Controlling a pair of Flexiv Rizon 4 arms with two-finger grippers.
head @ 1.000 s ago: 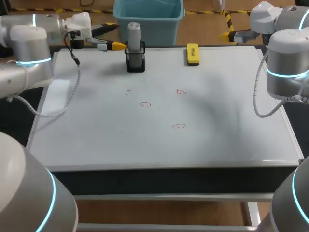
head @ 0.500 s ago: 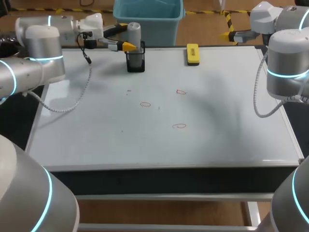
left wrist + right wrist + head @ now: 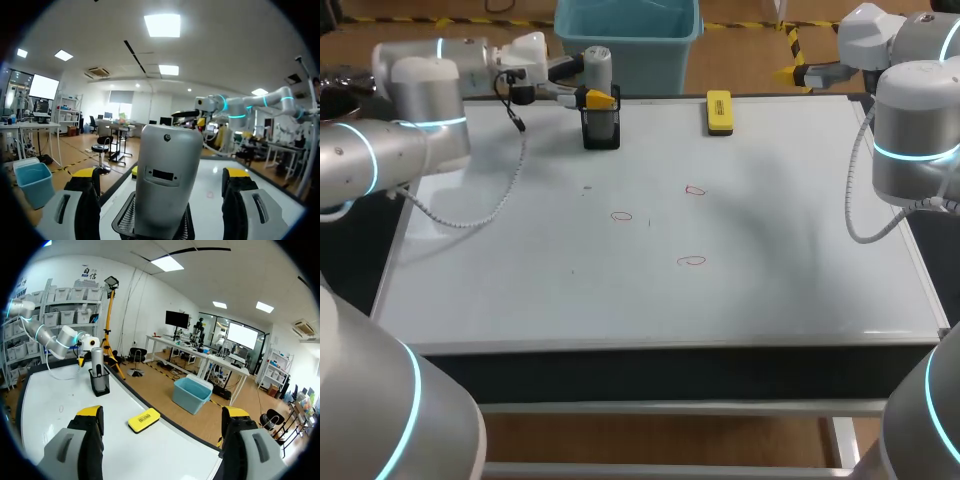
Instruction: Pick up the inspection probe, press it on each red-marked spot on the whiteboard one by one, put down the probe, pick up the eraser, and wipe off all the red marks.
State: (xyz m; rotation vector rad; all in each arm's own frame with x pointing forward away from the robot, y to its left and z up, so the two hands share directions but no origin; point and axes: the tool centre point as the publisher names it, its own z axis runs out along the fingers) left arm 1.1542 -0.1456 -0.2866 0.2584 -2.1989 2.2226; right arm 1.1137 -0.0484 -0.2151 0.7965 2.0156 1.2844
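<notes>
The grey inspection probe (image 3: 597,72) stands upright in a black mesh holder (image 3: 601,128) at the back of the whiteboard (image 3: 770,250). My left gripper (image 3: 588,82) is open around the probe's upper part, one yellow-tipped finger on each side, not touching it. In the left wrist view the probe (image 3: 167,180) rises from the holder (image 3: 125,227) between the fingers of my left gripper (image 3: 162,187). The yellow eraser (image 3: 719,112) lies at the back, right of the holder. Three small red marks (image 3: 695,190) (image 3: 621,215) (image 3: 692,261) sit mid-board. My right gripper (image 3: 162,427) is open and empty, high beyond the back right corner.
A teal bin (image 3: 628,40) stands behind the board's back edge, just beyond the holder. In the right wrist view the eraser (image 3: 144,420), probe (image 3: 97,362) and bin (image 3: 193,394) show below and ahead of the fingers.
My left arm has swung right along the back edge, bringing its open gripper from beside the holder to around the probe. The right arm has not moved.
</notes>
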